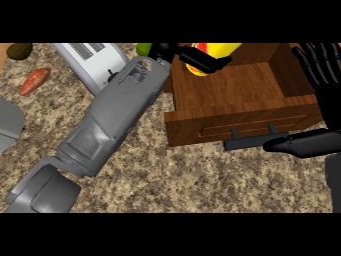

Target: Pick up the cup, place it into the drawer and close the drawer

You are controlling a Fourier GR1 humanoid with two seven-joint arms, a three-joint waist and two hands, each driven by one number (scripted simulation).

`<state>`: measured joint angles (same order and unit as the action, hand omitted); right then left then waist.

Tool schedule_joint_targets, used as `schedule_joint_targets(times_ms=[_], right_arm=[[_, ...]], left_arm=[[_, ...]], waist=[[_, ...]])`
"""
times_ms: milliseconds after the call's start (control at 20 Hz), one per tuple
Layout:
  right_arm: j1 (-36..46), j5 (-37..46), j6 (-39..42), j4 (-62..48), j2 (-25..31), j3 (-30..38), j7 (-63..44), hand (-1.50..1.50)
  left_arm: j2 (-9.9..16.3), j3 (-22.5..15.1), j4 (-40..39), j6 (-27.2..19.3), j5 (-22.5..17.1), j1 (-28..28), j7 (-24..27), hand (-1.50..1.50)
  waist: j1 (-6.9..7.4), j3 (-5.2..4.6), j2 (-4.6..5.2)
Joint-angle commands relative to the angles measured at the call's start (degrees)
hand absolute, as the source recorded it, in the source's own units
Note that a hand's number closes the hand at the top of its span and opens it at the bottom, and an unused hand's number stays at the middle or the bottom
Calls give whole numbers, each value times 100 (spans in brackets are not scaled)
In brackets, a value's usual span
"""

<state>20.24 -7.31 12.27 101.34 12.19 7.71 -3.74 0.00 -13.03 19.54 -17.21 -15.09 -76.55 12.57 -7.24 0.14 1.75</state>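
- Cup (216,52): yellow with red, held over the back of the open drawer, the left hand's fingers (202,62) curled round it.
- Tabletop (202,180): speckled stone, spreading under both hands.
- Drawer (228,95): wooden, pulled open, its bare floor just below the gripping fingers; its dark handle (250,143) lies just beside the right thumb.
- Left forearm (114,120): grey, running diagonally up to the left hand (174,52) at the drawer's back-left corner.
- Right hand (328,90): black, fingers straight and open along the drawer's right wall, thumb across its front.
- Toaster (92,57): white, left of the gripping fingers.
- Sweet potato: reddish-orange, well left of them.
- Dark green fruit (19,50): farthest left.
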Motion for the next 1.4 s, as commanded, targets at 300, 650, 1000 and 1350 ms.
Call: schedule_joint_targets(times_ms=[300,650,1000,1350], right_arm=[[343,-81,200,-117,11,-189,-22,-150],[413,-909,1181,16,-165,-857,-115,150],[213,-859,2314,-27,494,-1645,-637,150],[-167,691,2340,101,1109,-1894,-510,-150]], left_arm=[[0,-730,-151,106,-434,118,-59,-150],[0,-439,284,228,-1306,499,693,-150],[0,-183,448,23,-1913,391,1387,-150],[0,-274,270,-102,-2164,421,1686,-150]], waist=[[-452,0,115],[-528,-14,122],[-239,-18,30],[173,-6,-54]])
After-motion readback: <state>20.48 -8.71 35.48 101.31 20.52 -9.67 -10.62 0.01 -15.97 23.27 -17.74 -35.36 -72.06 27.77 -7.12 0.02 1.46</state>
